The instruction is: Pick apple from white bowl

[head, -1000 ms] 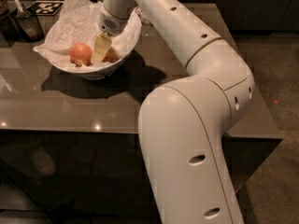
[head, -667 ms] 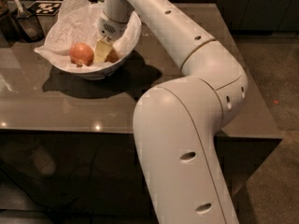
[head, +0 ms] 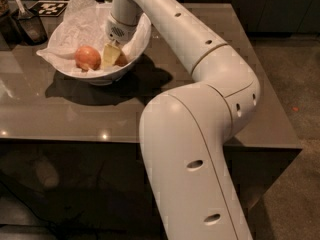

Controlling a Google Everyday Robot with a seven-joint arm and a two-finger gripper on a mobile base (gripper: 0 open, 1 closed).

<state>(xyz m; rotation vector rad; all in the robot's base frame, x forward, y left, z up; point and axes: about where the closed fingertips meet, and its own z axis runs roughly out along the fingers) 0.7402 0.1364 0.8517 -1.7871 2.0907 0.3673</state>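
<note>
The white bowl (head: 131, 59) stands on the table's far left, lined with crumpled white paper (head: 75, 21). The apple (head: 87, 57), pale tan-orange with a light patch, lies in the bowl's left half. A redder apple (head: 122, 60) lies to its right, mostly hidden behind the gripper. My gripper (head: 112, 54) reaches down into the bowl from the upper right. Its yellowish tip sits between the two apples, against the redder one and just right of the pale apple.
The bowl rests on a glossy grey-brown table (head: 60, 109). A dark container with a utensil (head: 27, 24) and a black-and-white marker tag (head: 50, 7) are at the far left corner. My large white arm (head: 200, 134) covers the table's right front. Floor lies to the right.
The arm's lower links have shifted slightly left. The gripper stays down in the bowl between the apples, and the apples have not visibly moved.
</note>
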